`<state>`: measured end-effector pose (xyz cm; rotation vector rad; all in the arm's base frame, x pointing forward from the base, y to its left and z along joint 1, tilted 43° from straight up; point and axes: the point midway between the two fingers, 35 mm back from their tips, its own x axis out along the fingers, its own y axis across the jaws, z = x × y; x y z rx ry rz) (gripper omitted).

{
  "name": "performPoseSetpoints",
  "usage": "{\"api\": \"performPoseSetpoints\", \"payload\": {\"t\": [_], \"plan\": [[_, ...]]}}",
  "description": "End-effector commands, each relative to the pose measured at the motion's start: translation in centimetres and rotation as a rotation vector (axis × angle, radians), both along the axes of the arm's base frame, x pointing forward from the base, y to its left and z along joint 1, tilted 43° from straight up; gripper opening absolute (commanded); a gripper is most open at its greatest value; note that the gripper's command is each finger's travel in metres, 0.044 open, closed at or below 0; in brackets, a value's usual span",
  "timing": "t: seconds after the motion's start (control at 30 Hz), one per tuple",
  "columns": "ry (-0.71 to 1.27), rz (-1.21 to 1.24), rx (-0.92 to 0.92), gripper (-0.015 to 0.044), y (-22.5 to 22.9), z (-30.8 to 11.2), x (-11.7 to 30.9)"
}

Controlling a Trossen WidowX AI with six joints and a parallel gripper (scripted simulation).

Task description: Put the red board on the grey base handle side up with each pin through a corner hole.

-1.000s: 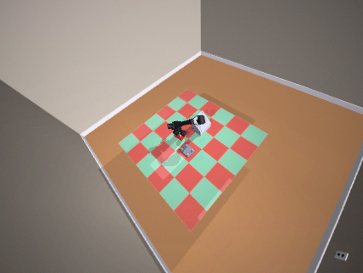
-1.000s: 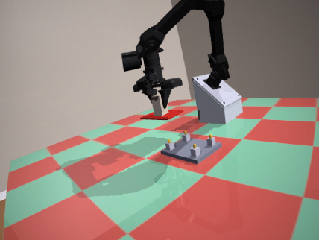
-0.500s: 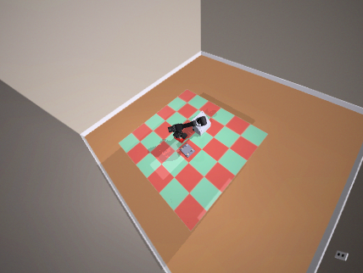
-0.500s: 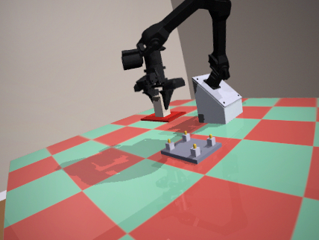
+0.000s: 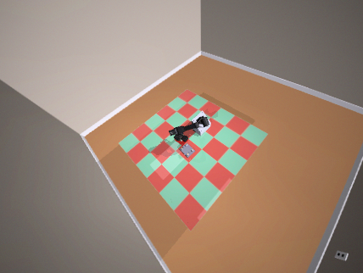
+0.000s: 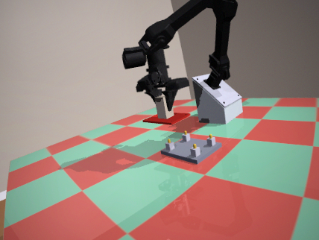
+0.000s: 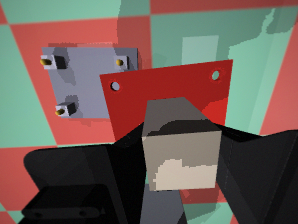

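Currently, in the top view, the black two-fingered pincer [image 5: 181,138] [image 6: 164,98] [image 7: 169,123] is hanging near the grey square base [image 5: 187,150] [image 6: 189,151] [image 7: 82,82]. In the exterior view it is gripping the pale block handle [image 6: 164,108] [image 7: 181,160] of the flat red board [image 6: 171,118] [image 7: 165,90], which is sitting off the gold pins [image 6: 194,146] [image 7: 119,62]. In the wrist view the board is looking turned against the base; uncorrected, holes could miss pins and jam. No writing is showing.

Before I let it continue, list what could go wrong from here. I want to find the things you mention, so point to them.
The flat red board [image 6: 179,118] [image 7: 165,107] overlaps only a corner of the grey four-post base [image 6: 182,148] [image 7: 82,90] in the wrist view; lowering now would probably miss pins.

The black claw [image 6: 164,102] [image 7: 169,123] grips only the pale square handle [image 6: 164,109] [image 7: 182,160], so a snagged pin might tilt the board.
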<state>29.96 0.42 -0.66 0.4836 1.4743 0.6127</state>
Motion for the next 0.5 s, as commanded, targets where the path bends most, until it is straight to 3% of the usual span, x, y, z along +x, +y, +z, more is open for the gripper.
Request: {"api": "performPoseSetpoints", "payload": {"t": [0.0,0.47], "plan": [[-0.002,-0.014,0.002,0.0000,0.7,0.9,0.7],[0.022,-0.043,0.011,0.0000,3.2,3.1,1.6]]}}
